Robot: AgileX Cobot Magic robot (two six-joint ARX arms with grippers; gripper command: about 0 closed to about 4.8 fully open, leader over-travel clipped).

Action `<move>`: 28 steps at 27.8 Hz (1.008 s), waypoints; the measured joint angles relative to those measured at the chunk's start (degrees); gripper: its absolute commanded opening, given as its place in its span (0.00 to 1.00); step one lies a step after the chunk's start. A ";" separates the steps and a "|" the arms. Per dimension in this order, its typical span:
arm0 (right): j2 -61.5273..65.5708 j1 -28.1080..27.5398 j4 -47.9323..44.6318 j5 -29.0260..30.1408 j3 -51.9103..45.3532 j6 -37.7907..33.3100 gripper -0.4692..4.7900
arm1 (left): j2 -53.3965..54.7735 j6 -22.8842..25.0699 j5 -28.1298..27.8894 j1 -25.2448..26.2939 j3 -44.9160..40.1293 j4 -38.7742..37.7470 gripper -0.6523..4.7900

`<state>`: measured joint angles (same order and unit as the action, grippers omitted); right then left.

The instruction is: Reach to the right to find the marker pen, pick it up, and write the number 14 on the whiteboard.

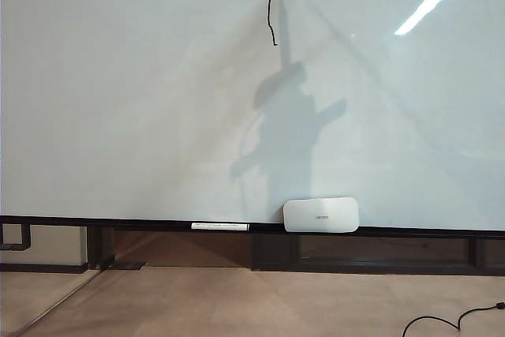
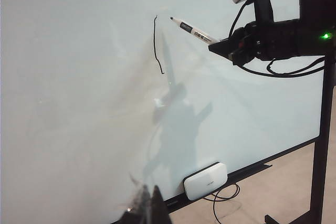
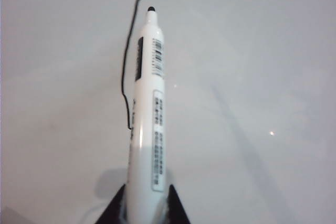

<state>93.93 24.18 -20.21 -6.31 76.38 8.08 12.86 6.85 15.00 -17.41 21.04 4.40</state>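
With the "1" stroke (image 2: 156,44) drawn, the right tool (image 2: 224,45), clamped on the marker pen (image 2: 193,31) just off the whiteboard (image 2: 79,103), should touch down lightly beside it for the "4"; the left tool (image 2: 149,205) looks empty, its jaws shut.

The whiteboard (image 1: 142,92) is bare across nearly its whole face, so a gripper could sweep over it freely to the left, to the right and below. The only mark is a thin black stroke (image 1: 271,10) near the top middle. The right gripper (image 2: 223,45), clamped on the marker pen (image 2: 193,31), fills the room just right of that stroke, pen tip off the board. Along the bottom rail (image 1: 118,223) lie a white eraser (image 1: 321,215) and a slim white pen (image 1: 219,226), apart from each other. The left gripper (image 2: 147,208) sits low before the board; its jaws are shut.
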 measured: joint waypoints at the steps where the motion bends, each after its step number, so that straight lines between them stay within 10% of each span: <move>1: 0.00 -0.07 0.02 -0.09 0.00 0.02 0.09 | 0.00 0.00 0.02 0.00 0.00 -0.02 0.11; 28: 1.27 -2.03 -1.81 -0.11 0.74 0.15 0.09 | 0.00 0.00 0.04 0.00 0.00 -0.24 0.11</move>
<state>95.20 22.15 -22.02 -6.42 77.12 8.23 12.86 6.85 15.05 -17.41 21.04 4.16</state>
